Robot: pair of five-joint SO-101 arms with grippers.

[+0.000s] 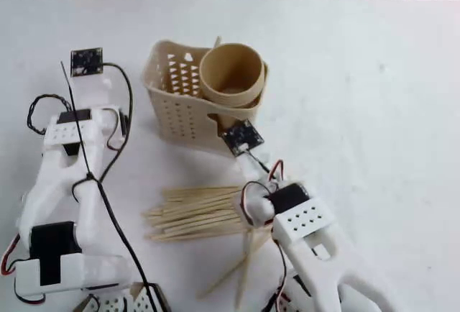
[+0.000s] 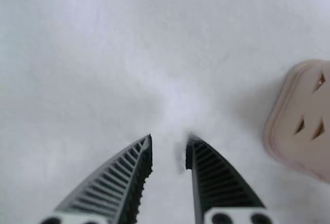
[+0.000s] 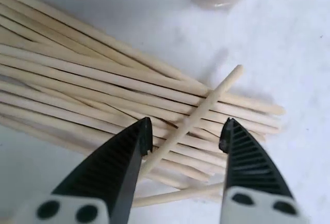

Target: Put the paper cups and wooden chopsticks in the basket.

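1. Judging from the high view, counted the cup half of the job as done: found the paper cups (image 1: pixel 231 75) nested together and upright inside the basket (image 1: pixel 176 114), at one end of it.
2. Found the wooden chopsticks (image 1: pixel 198 213) not yet moved, lying on the table (image 1: pixel 388 111) in a flat, roughly parallel pile near the basket but apart from it, with a few strays splayed out beside the right arm.
3. Noted a thin pale tip poking up behind the cups at the basket's rim; could not tell whether to count it as a chopstick already inside.
4. Placed the right gripper (image 3: pixel 185 131) directly above one end of the pile, jaws spread wide and empty, straddling a single stick crossed diagonally over the others. Could not tell from the wrist view whether touching the pile or just clear of it.
5. Placed the left gripper (image 2: pixel 169 149) low over bare table, just beside a corner of the basket, jaws parted by a narrow gap and holding nothing.
6. Reckoned the task about halfway: cups in, nearly all the sticks left to gather, lift and drop beside the cups.
7. Expected several trips, given the size of the pile, plus extra picks for the strays near the right arm.
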